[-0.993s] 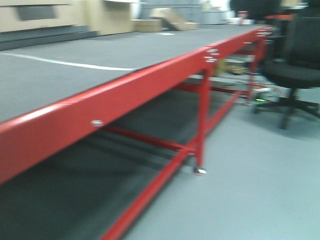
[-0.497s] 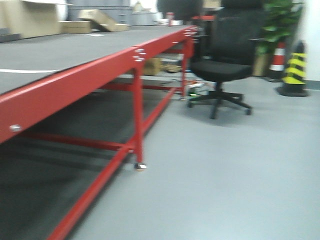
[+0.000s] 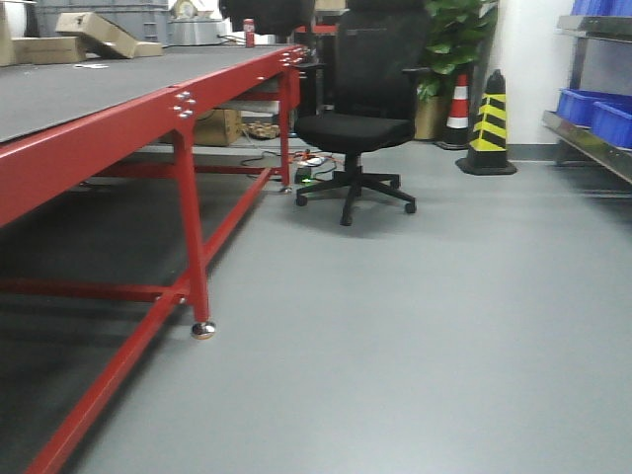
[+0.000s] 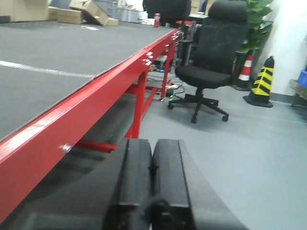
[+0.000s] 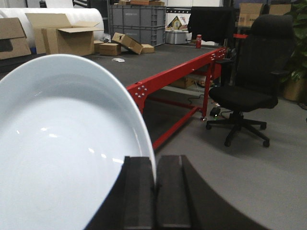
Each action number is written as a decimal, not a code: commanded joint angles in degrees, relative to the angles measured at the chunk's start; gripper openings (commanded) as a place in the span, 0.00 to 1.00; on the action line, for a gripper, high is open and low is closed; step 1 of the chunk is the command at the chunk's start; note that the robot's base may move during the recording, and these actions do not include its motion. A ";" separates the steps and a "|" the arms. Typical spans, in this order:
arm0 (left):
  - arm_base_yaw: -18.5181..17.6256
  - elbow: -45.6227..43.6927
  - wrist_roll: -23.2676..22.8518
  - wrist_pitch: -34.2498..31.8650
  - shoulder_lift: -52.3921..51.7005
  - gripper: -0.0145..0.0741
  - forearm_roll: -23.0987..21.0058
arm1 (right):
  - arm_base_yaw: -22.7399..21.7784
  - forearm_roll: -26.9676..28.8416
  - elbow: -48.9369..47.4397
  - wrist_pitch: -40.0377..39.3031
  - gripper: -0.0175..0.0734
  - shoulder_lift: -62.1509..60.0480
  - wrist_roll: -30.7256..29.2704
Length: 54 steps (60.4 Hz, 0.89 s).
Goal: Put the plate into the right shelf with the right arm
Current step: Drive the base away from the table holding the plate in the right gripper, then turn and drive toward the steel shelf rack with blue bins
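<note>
The right gripper (image 5: 154,191) sits at the bottom middle of its wrist view. Its two dark fingers (image 5: 139,191) are pressed on the rim of the plate (image 5: 62,153), with the thin edge between them. The white plate stands almost on its edge and fills the lower left of that frame, its hollow side toward the camera. It touches nothing else that I can see.

The left gripper (image 4: 152,177) holds nothing. Its two fingers lie together with only a thin line between them.

In the front view, a long red-framed table (image 3: 99,128) with a dark grey top runs along the left side. Some cardboard boxes (image 3: 94,35) lie on its far end, in the upper left. A black office chair (image 3: 357,128) stands on the grey floor (image 3: 395,346) in the upper middle. A green plant (image 3: 456,39) and a black-and-yellow cone (image 3: 491,123) are to the right of the chair. At the right edge is the steel shelf (image 3: 592,150) with blue bins (image 3: 592,107), well apart from the table.

Earlier the table filled most of the front view and the chair was at the right edge. Now the view has turned right: the chair is in the middle and the shelf has come into the frame.
</note>
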 commanded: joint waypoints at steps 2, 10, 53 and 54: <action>0.00 0.43 -0.34 -5.09 -0.48 0.11 0.01 | 0.13 -1.08 -1.69 -5.56 0.26 0.32 -0.29; 0.00 0.43 -0.34 -5.09 -0.48 0.11 0.01 | 0.13 -1.08 -1.69 -5.71 0.26 0.39 -0.29; 0.00 0.43 -0.34 -5.09 -0.48 0.11 0.01 | 0.13 -1.08 -1.69 -5.71 0.26 0.39 -0.29; 0.00 0.43 -0.34 -5.09 -0.48 0.11 0.01 | 0.13 -1.08 -1.69 -5.71 0.26 0.39 -0.29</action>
